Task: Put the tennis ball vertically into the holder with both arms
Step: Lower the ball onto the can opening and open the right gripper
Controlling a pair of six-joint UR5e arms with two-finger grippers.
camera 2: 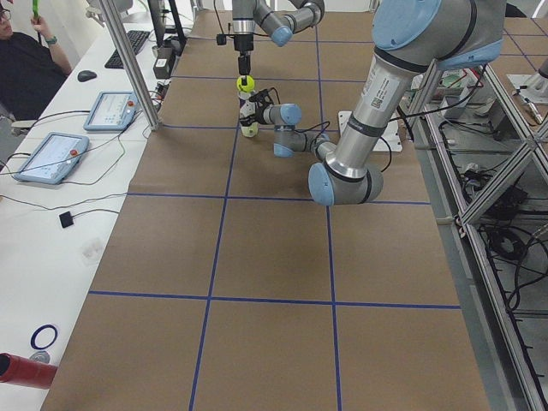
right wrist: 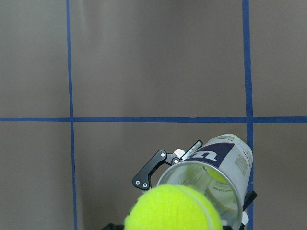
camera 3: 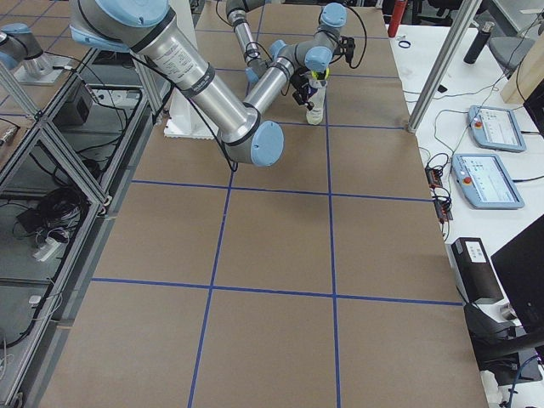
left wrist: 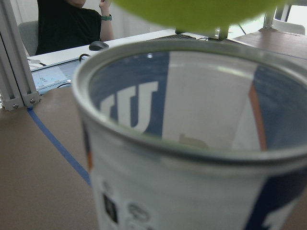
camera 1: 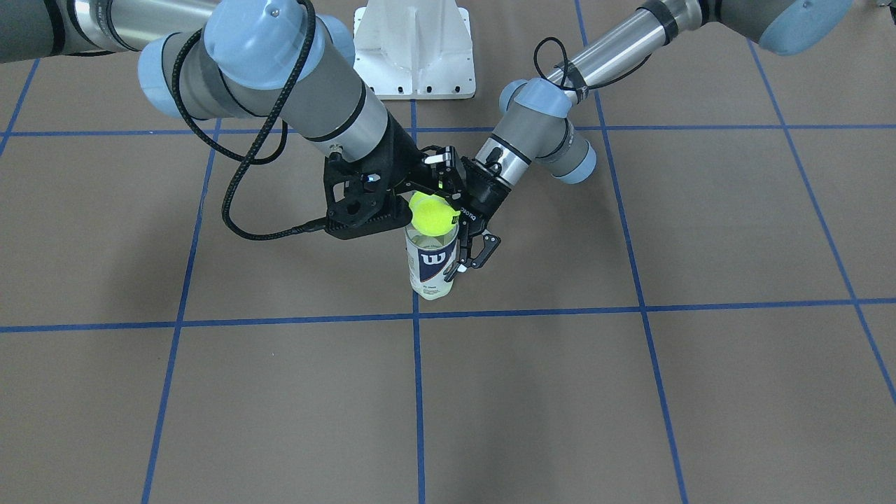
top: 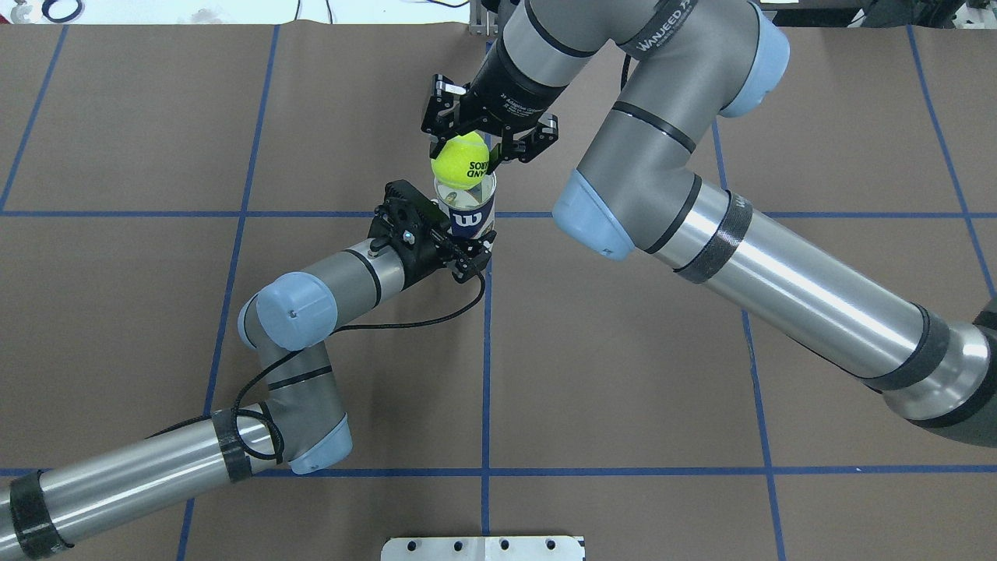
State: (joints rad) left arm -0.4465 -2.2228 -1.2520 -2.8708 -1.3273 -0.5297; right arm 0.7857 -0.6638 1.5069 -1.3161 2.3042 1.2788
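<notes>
Two grips I'm watching: left gripper is clamping the holder upright, mouth upward; right gripper is pinching the tennis ball just above it.

The desk is being lit brightly and evenly from overhead, with soft, faint shadows being cast around the holder. Glare is being reflected off the silver tube of the right arm near the holder. Through the left wrist camera, the tennis ball above the holder is being blurred heavily.
</notes>
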